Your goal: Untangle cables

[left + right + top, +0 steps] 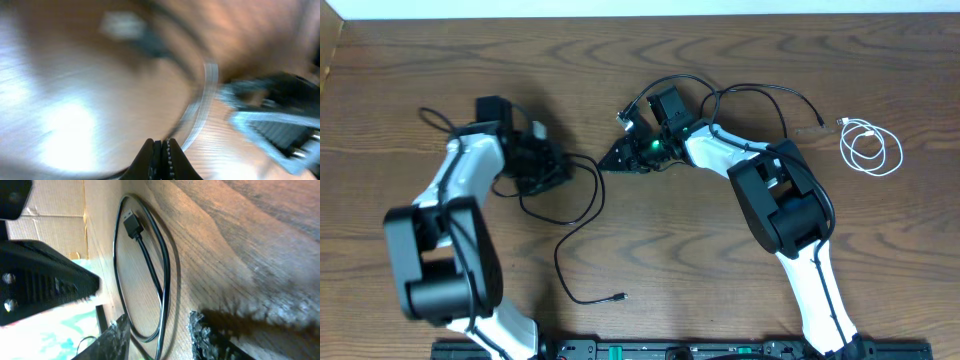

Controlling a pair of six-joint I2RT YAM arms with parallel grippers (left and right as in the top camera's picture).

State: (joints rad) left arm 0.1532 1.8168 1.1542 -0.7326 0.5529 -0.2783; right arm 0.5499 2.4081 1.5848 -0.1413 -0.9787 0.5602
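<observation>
Three cables lie on the wooden table. One black cable (590, 205) curls from between the two grippers down to a plug near the front. A second black cable (760, 92) arcs behind the right arm. A white cable (872, 150) is coiled at the right, apart from both. My right gripper (612, 163) (159, 332) is open, and a loop of black cable (165, 280) with its plug (132, 225) runs between its fingers (200, 330) without being pinched. My left gripper (560, 170) (161, 146) is shut; its view is blurred and no cable shows between its jaws.
Both arms lean in over the table's middle, their grippers close together. Cardboard (55, 210) stands beyond the table in the right wrist view. A blurred dark and grey shape (280, 125) sits just right of the left gripper. The arms' bases (670, 350) line the front edge.
</observation>
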